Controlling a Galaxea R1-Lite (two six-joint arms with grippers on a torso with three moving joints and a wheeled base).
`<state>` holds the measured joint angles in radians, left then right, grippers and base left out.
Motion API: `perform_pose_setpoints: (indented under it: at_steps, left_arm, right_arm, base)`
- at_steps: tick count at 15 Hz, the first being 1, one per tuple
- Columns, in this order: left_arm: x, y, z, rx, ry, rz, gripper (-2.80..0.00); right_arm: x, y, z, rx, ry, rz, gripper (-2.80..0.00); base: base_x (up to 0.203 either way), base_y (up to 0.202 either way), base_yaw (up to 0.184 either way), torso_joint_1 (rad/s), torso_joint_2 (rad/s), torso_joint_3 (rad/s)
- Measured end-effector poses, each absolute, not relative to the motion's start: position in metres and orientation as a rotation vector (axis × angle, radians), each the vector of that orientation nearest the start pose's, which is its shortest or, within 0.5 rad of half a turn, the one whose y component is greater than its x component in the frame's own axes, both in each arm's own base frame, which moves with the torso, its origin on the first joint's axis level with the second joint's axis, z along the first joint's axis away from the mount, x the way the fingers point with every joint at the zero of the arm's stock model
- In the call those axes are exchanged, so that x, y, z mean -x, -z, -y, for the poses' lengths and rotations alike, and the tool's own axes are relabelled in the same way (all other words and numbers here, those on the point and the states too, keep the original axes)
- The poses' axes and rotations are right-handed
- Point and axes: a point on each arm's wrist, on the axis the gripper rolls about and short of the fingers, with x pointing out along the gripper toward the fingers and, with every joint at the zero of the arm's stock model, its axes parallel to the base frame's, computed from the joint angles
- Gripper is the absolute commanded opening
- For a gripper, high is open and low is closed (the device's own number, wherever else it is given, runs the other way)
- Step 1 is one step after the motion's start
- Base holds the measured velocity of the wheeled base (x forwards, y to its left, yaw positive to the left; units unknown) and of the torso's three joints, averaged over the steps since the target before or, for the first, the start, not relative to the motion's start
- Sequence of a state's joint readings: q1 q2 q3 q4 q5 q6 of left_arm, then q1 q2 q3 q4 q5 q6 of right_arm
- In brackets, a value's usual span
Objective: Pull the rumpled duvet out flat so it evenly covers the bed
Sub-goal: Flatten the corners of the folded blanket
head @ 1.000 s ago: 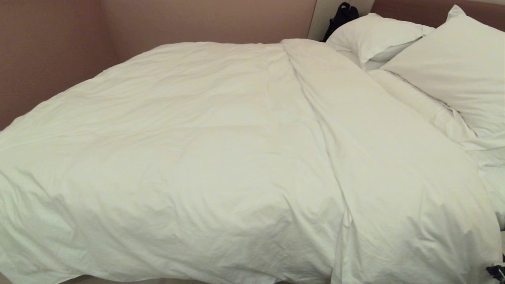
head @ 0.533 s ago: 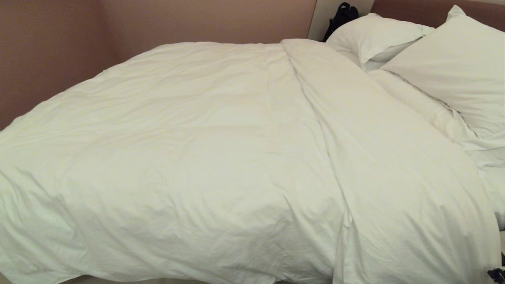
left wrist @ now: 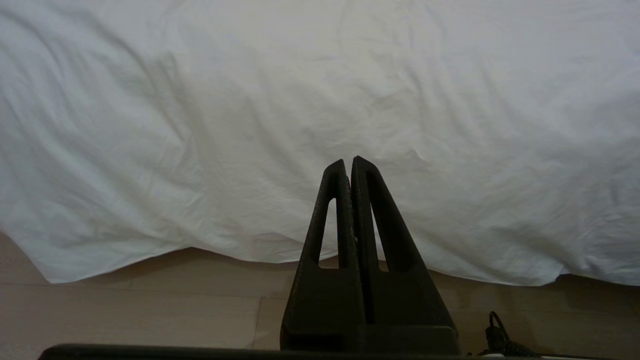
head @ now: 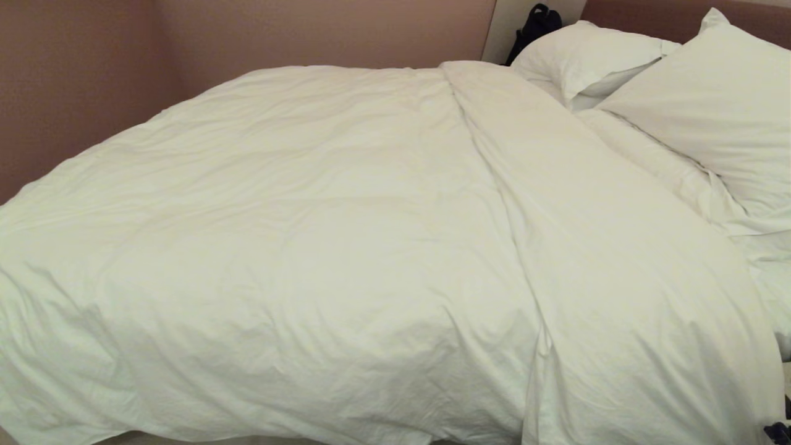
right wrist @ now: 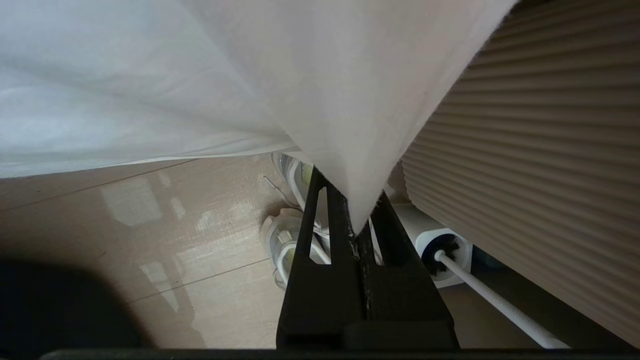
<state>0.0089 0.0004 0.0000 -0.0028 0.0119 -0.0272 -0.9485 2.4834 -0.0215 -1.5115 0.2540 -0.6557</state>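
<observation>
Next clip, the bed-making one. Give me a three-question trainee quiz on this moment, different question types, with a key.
1. True or false: the right gripper has its fingers shut on a corner of the duvet.
2. The left gripper is: A) gripping the duvet; B) shut and empty, apart from the hanging duvet edge; C) wide open.
3. Fill in: at the head of the bed, two white ___ lie beyond the duvet's top edge.

Key: 1 true; 2 B; 3 pillows.

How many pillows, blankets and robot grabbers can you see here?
Pillows: 2, the far pillow and the near pillow
Blankets: 1, the duvet
Grabbers: 2, the left gripper and the right gripper
Total: 5
</observation>
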Motion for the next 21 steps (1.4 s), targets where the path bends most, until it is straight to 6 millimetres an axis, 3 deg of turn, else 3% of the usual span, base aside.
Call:
perform_pose_setpoints:
  at_steps: [15,21]
  left_arm:
    - [0.023,-0.076,0.0,0.027,-0.021,0.003,-2.8]
    - [0.023,-0.076,0.0,0.027,-0.02,0.003,-2.8]
  right_arm:
    - [-0.123,0.069,0.167,0.083,0.428,-1.024,-2.8]
    - [-0.124,0.052,0.167,0.103,0.432,-0.954,-2.8]
  base:
    - [0.0,0.0,0.0,0.0,0.0,0.0]
    - [0.0,0.0,0.0,0.0,0.0,0.0]
